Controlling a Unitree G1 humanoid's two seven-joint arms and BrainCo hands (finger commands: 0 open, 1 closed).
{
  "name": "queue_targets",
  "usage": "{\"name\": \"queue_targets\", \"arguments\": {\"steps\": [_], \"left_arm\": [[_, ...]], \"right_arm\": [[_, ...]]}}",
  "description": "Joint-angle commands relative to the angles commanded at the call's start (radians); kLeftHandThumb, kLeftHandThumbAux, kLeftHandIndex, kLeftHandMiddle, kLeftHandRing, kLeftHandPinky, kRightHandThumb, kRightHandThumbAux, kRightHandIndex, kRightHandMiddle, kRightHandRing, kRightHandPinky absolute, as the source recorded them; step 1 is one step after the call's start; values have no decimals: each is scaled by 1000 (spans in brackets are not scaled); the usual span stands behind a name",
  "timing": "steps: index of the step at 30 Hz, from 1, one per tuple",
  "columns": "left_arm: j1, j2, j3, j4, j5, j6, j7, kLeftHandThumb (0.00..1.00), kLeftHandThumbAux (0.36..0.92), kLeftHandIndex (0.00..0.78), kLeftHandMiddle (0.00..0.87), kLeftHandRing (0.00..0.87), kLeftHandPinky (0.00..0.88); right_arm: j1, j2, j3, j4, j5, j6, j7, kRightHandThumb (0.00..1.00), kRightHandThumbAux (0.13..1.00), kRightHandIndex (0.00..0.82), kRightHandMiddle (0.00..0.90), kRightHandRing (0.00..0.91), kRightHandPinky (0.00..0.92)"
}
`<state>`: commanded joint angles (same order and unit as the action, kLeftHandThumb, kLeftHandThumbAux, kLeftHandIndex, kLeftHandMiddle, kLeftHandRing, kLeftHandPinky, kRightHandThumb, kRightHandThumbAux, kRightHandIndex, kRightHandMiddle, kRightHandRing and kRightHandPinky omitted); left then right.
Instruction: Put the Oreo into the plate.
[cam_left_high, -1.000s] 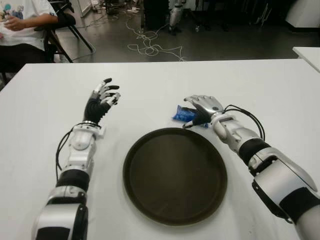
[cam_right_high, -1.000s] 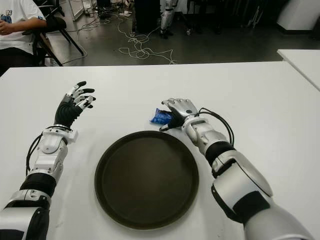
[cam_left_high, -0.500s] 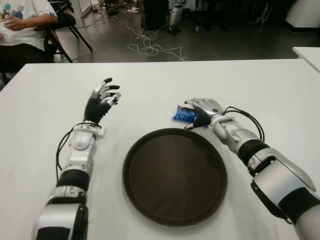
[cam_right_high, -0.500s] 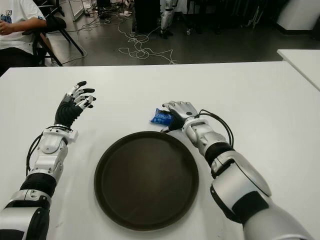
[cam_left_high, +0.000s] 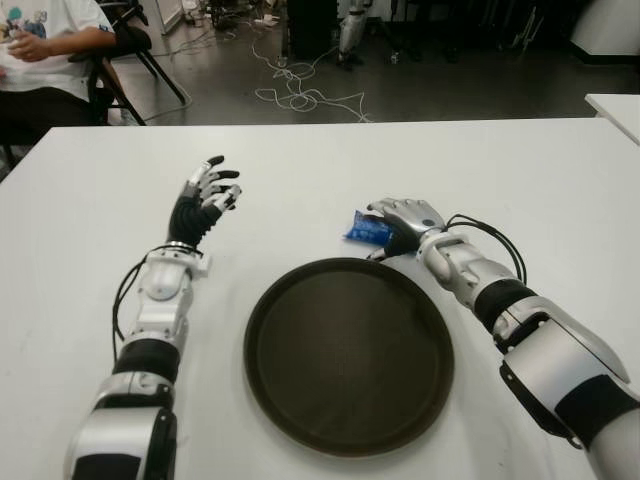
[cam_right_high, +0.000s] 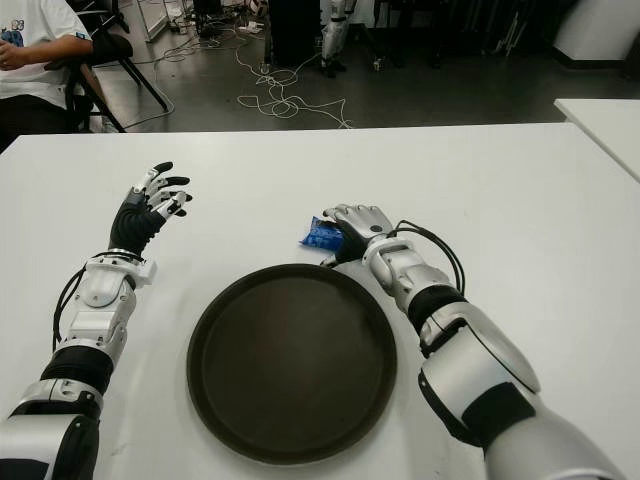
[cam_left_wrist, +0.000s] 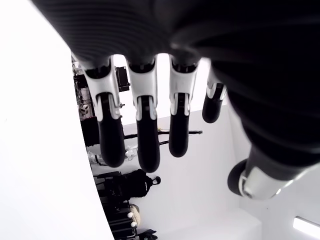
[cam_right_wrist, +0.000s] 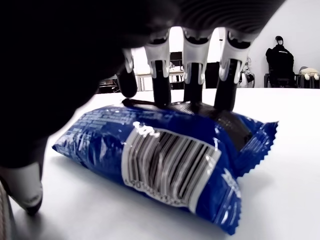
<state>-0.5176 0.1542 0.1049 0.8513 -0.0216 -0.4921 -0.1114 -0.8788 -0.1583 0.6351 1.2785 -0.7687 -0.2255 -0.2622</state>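
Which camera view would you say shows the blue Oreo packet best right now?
The right wrist view: the Oreo packet fills it, barcode legible, with the right hand's fingertips pressing on top. Both eye views show only a small blue corner beyond the plate, mostly hidden by the right hand. The left wrist view misses it.

A white table (cam_left_high: 560, 160) filled the foreground, and a second white tabletop (cam_left_high: 615, 105) showed at the right edge. Beyond lay a dark grey floor (cam_left_high: 450, 90) with loose white cables (cam_left_high: 300, 95) (tangled). At far left a person (cam_left_high: 45, 40) sat on a black chair (cam_left_high: 125, 60).
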Motion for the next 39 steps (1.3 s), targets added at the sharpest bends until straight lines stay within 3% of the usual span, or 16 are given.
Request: {"name": "queue_targets", "arguments": {"steps": [26,35,39], "left_arm": [[5,-1,1,-7,-5,5,-3,265,613,143,280,324,398],[7,0,1,-7,-2,-9,-1,262,615,150,282,327,398],[8,2,-1,-6,1,-14,0,258,610,151,279,324,393]], "right_arm": [[8,3,-62,27,44,-23,0,0,632,258,328,362,359],[10,5,-76,30,58,-26,1,0,659,295,392,428,404],[11,6,-82,32,62,-30,3,0,659,264,368,392,380]]}}
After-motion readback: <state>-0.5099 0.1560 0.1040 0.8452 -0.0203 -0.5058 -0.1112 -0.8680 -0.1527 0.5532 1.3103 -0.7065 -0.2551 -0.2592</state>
